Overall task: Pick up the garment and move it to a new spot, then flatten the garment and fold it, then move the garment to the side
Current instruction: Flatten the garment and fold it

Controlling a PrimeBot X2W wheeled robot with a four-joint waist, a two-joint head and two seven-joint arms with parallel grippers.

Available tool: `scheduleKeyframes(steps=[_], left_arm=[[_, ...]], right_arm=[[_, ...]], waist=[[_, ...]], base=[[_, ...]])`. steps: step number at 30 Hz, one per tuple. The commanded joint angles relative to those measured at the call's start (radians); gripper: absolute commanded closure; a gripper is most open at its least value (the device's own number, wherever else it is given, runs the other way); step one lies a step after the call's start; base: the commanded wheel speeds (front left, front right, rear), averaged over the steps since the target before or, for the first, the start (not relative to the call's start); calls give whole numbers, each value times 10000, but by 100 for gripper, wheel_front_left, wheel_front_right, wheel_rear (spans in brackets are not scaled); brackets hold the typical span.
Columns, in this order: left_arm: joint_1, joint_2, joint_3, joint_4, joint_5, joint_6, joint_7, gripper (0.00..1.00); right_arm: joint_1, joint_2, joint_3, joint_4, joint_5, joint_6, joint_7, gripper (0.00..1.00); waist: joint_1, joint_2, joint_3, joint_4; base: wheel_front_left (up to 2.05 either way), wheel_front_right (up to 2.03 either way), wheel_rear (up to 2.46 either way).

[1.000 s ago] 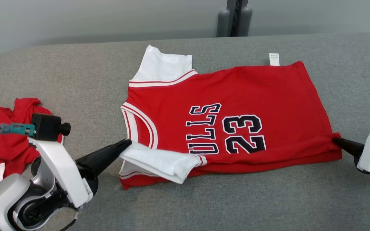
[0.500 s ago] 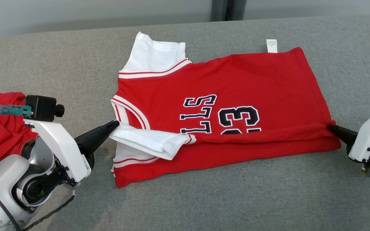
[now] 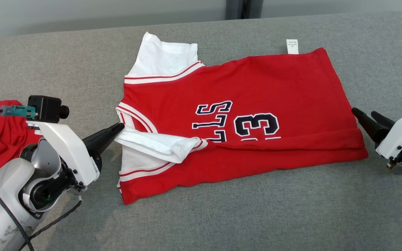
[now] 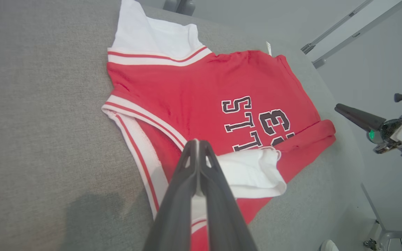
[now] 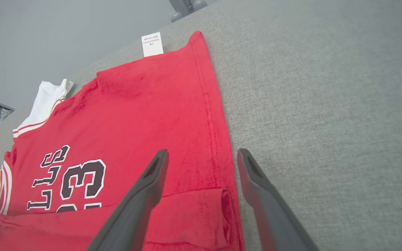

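Grey bench [image 3: 222,216], folding step: left end effector [image 3: 119,129], centre-left, pinched the sleeve [image 3: 152,146] of the jersey [image 3: 250,87]; right end effector [image 3: 362,111] stood wide; release likely next.

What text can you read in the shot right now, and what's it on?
"LLS": dark letters on the red jersey; rest hidden by the fold.
"3": number beside them; next digit folded under.
White tag at jersey's far edge: print too small to read.

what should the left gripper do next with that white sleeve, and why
Probably open the left gripper and let the white sleeve settle on the red jersey: the near edge already lies folded over the lettering, the right gripper stands open, and only the sleeve is pinched.
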Motion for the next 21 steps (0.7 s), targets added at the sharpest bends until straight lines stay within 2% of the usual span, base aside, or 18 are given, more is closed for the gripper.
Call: scheduleKeyframes(steps=[1, 2, 3, 4, 6, 10, 13, 16, 18, 21], left_arm=[[-264, 11, -45, 217, 221, 92, -20, 100], [-320, -13, -32, 346, 306, 164, -86, 76], [-386, -44, 30, 508, 420, 313, -224, 44], [-447, -116, 79, 685, 467, 495, -362, 0], [-577, -286, 189, 1024, 706, 799, -745, 0], [-684, -509, 487, 1477, 955, 1052, -1675, 0], [-706, -622, 702, 1626, 1419, 1260, -2743, 0], [-550, -724, 853, 1615, 1944, 1482, -3942, 0], [-342, -856, 1027, 1486, 2161, 1674, -4664, 0], [46, -1121, 1387, 1153, 2642, 2006, -5144, 0]], right_arm=[[-169, -4, -45, 58, -286, -3, -516, 0], [-209, 11, -69, 43, -383, -3, -806, 0], [-237, 21, -105, 43, -476, -3, -1108, 0], [-257, 37, -143, 37, -545, -3, -1402, 0], [-306, 49, -168, -62, -778, -3, -2019, 0], [-222, 59, -220, -225, -1234, -3, -3254, 0], [-98, 27, -376, -274, -1705, -3, -4071, 0], [83, 50, -772, -384, -2467, -3, -4401, 0], [250, 95, -1404, -624, -3153, -3, -4458, 0], [978, 335, -2809, -1281, -4636, -3, -4448, 0]], waist=[[0, 0, 31, -17], [0, 0, 42, -24], [0, 0, 47, -31], [0, 0, 48, -38], [0, 0, 30, -56], [0, 0, -81, -102], [0, 0, -191, -128], [0, 0, -324, -138], [0, 0, -427, -117], [0, 0, -579, -46]], base=[[0, 0, 0], [0, 0, 0], [0, 0, 0], [0, 0, 0], [0, 0, 0], [0, 0, 0], [0, 0, 0], [0, 0, 0], [0, 0, 0], [0, 0, 0]])
